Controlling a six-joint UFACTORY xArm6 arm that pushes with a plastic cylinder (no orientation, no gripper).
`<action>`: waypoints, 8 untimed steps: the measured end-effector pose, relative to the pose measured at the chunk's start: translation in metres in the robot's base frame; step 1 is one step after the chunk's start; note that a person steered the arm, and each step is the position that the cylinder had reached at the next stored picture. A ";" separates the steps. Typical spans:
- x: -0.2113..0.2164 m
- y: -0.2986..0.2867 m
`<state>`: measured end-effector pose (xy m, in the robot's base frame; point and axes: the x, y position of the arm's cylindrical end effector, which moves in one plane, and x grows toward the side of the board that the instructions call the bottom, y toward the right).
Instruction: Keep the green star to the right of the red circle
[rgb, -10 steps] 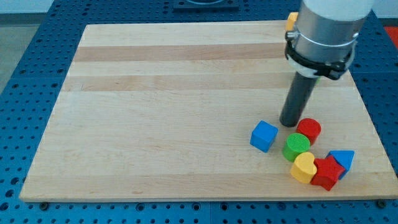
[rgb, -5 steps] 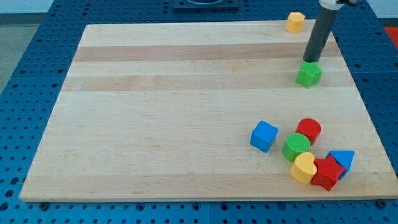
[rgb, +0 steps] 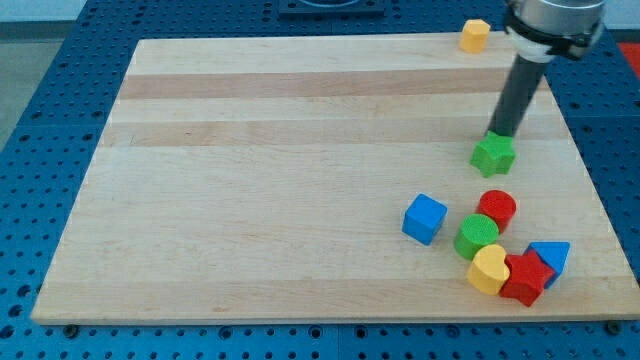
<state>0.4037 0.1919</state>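
The green star (rgb: 493, 155) lies on the wooden board at the view's right, above the cluster of blocks. My tip (rgb: 505, 134) touches the star's upper right edge. The red circle (rgb: 497, 210) sits below the star, almost directly under it, with a small gap between them. The star's centre is level with or slightly left of the circle's centre.
A green circle (rgb: 476, 236), a yellow heart (rgb: 488, 269), a red star (rgb: 526, 277) and a blue triangle (rgb: 551, 257) crowd below the red circle. A blue cube (rgb: 425, 218) lies to their left. A yellow hexagon (rgb: 474, 35) sits at the board's top right edge (rgb: 560, 110).
My tip moved from beside the red circle to the green star, then pushed the star down and slightly left toward the red circle. The other blocks have not moved.
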 end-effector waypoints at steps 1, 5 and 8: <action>-0.002 -0.037; -0.023 -0.018; 0.048 0.016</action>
<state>0.4514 0.2075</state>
